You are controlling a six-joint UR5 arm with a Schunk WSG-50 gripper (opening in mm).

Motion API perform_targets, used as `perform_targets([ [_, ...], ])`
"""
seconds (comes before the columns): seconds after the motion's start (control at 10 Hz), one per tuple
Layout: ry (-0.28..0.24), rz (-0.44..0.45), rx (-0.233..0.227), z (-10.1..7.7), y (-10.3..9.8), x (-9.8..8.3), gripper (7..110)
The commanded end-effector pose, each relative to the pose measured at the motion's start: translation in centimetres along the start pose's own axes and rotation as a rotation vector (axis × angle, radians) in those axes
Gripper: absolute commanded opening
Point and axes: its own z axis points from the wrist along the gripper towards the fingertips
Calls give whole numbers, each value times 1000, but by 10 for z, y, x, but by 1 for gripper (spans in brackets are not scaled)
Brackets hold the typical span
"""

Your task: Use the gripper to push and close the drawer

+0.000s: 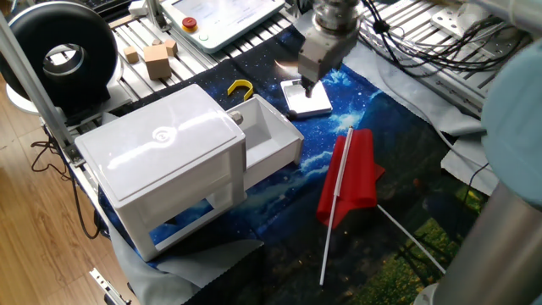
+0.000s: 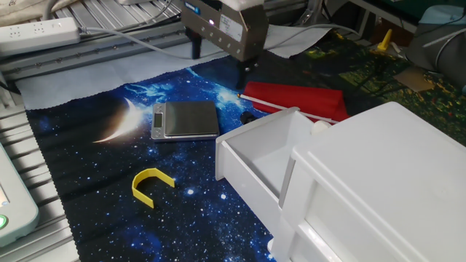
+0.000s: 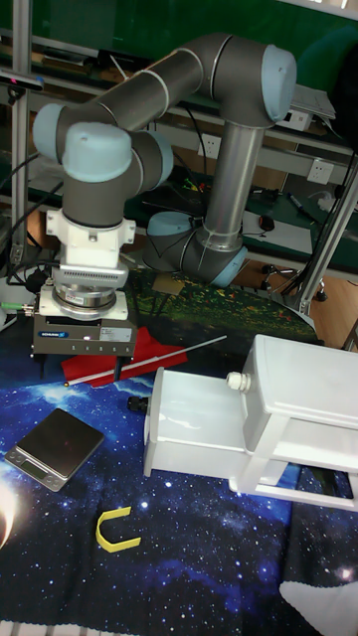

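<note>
Drawer stands pulled out of the white box housing, open tray empty inside; small round knob shows on its front wall in the tall fixed view.

Gripper hangs above the starry blue cloth, over the far edge of the small flat scale and well apart from the drawer. Its two short dark fingers point down with a wide gap between them, gripping nothing; in the tall fixed view the fingers sit at either end of the gripper head.

Scale lies just beside the drawer's front corner, not touching it. Yellow C-shaped piece lies on the cloth near the drawer's front. Red folded cloth, with a thin white rod laid across it, lies beyond the drawer and the scale.
</note>
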Motion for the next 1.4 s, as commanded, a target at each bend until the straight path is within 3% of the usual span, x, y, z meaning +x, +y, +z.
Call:
perform_targets([
  [0.0,-13,47,-74,17,9,3,109],
  [0.1,-31,88,-38,28,8,-5,109],
  [0.2,-55,130,-36,39,10,-13,109],
  [0.3,-85,188,-72,47,12,-24,109],
  [0.4,-82,196,-91,48,13,-23,109],
  [0.6,-58,215,-21,46,-2,-11,109],
  [0.8,-29,171,96,35,-30,6,109],
  [1.0,-35,155,54,33,-21,5,109],
  [1.3,-55,180,12,35,-2,-13,109],
])
